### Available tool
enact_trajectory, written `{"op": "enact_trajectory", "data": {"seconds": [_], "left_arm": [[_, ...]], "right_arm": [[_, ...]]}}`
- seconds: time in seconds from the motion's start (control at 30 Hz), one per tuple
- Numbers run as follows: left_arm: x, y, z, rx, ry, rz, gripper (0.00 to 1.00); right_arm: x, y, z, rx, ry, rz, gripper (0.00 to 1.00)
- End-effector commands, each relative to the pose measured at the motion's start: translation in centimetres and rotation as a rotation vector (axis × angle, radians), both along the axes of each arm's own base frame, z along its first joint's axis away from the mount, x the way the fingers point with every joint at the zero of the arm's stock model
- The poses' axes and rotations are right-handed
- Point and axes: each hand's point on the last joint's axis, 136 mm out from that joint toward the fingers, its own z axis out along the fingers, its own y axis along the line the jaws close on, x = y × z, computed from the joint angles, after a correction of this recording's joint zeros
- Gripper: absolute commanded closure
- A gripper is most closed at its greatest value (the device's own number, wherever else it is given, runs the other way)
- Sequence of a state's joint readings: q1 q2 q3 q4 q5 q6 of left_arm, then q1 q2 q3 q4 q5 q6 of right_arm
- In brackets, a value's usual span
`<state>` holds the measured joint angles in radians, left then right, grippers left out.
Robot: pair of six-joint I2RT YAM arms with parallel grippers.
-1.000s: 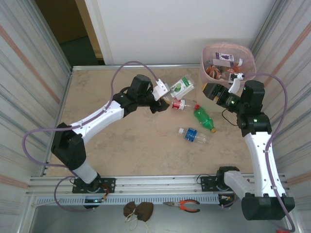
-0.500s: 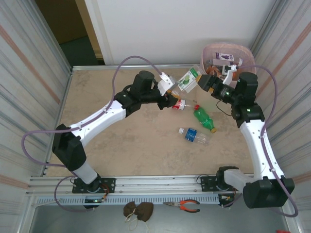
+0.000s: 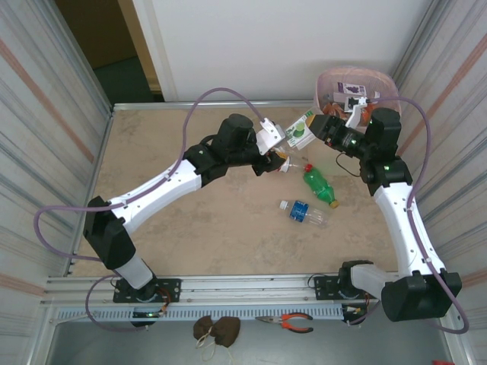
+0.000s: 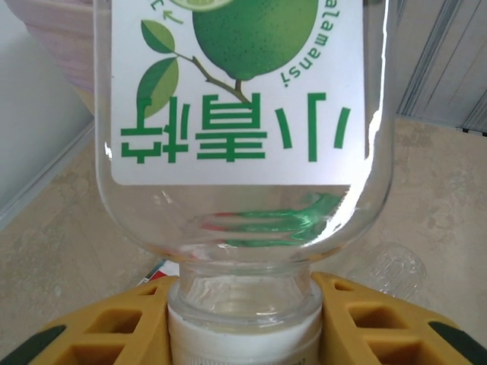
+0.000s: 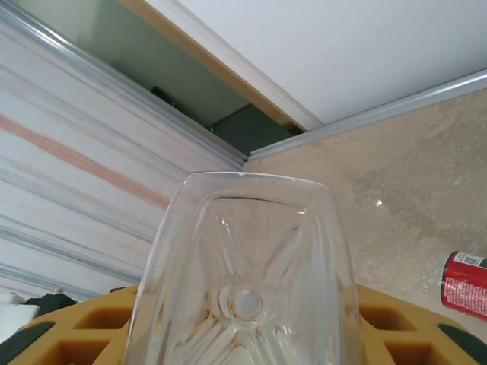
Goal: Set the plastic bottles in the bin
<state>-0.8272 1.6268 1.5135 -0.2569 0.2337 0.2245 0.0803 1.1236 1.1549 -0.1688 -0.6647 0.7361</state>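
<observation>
Worktop [image 3: 190, 205]: beige, seen from above. The bin [image 3: 320, 95] is at the far right corner, the lime-label bottle [image 3: 301, 129] is raised just left of it, and the green bottle [image 3: 321, 187] and blue-label bottle [image 3: 303, 212] lie nearer.
Left wrist: my left fingers [image 4: 137, 308] are clamped on that bottle's neck, with its label upside down.
Right wrist: my right fingers [image 5: 396, 323] flank its base — gripping or not, I cannot tell.

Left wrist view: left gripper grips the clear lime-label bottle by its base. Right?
Not the base. The left gripper grips the clear lime-label bottle by its neck, as the left wrist view shows. The base sits between the right gripper's fingers in the right wrist view.
</observation>
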Motion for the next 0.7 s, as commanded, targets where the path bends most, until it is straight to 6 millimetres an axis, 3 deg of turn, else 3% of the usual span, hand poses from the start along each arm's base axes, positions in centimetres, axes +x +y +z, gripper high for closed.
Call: {"op": "enact_trajectory", "data": {"seconds": [0.0,0.17,0.33,0.67], "left_arm": [[0.0,0.2,2.2,-0.033,-0.051,0.007,0.53],[-0.5,0.7,3.5,-0.071,-0.084,0.006,0.39],[-0.9,1.3,4.0,-0.072,-0.105,0.008,0.32],[-1.5,2.1,3.8,-0.060,-0.119,0.005,0.31]], "right_arm": [[-0.5,-0.1,2.7,0.002,-0.077,-0.009,0.60],[-0.4,-0.6,3.7,-0.024,-0.115,-0.040,0.63],[0.1,-1.9,5.6,-0.096,-0.178,-0.094,0.63],[2.5,-8.4,10.0,-0.293,-0.319,-0.305,0.63]]}}
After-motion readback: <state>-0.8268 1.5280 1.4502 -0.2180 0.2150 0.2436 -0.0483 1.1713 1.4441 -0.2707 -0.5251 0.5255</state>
